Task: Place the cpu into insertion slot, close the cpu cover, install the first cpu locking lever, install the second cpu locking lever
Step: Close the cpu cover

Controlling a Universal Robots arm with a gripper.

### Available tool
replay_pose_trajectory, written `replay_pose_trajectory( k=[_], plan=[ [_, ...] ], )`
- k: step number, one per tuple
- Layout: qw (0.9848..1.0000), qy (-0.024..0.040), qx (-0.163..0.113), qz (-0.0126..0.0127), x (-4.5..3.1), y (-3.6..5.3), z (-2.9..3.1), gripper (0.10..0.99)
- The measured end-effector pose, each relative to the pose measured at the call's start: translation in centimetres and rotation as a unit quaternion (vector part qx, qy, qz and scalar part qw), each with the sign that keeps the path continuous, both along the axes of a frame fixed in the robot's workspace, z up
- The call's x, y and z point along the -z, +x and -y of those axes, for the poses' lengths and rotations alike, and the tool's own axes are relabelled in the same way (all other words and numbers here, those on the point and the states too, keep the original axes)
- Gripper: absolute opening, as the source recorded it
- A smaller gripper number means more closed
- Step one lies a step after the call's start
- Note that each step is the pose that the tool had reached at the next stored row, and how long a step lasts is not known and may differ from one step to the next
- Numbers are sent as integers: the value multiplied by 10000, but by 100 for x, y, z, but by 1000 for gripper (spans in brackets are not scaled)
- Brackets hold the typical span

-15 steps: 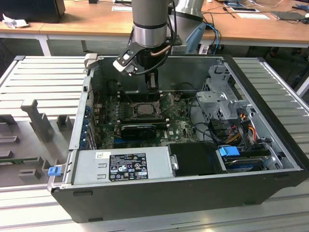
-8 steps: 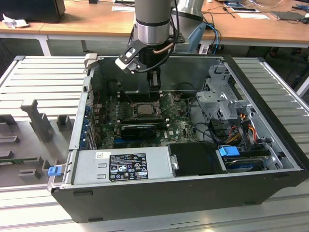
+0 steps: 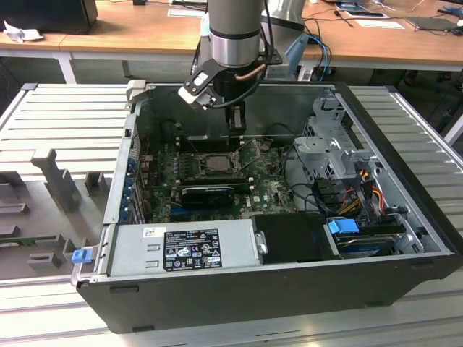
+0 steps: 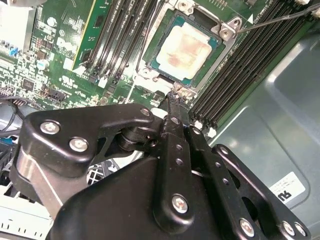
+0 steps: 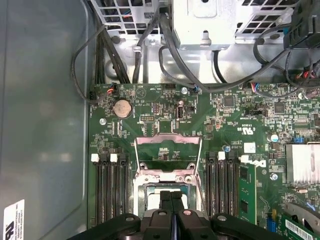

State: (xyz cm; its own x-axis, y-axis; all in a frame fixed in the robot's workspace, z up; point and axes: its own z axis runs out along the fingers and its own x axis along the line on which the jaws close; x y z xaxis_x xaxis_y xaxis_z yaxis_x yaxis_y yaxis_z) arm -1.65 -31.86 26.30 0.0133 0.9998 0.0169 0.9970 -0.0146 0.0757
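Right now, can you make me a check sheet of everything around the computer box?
Surface: ribbed metal table under the open computer case.
Job's things: cpu lies in the insertion slot; cpu cover tipped open.
Clutter: grey holders on the table.
Grippers: gripper shut, tips at the slot's edge.
Cables: black cables beside the board; coloured wires by the drive cage.
Surroundings: wooden desks behind.
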Motion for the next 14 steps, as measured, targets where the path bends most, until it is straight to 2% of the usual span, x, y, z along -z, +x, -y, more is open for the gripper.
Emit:
replay_pose_trajectory(
  k=[14],
  plan=[
    [10000, 0, 0, -6, -9, 96, 0, 106]
  ],
)
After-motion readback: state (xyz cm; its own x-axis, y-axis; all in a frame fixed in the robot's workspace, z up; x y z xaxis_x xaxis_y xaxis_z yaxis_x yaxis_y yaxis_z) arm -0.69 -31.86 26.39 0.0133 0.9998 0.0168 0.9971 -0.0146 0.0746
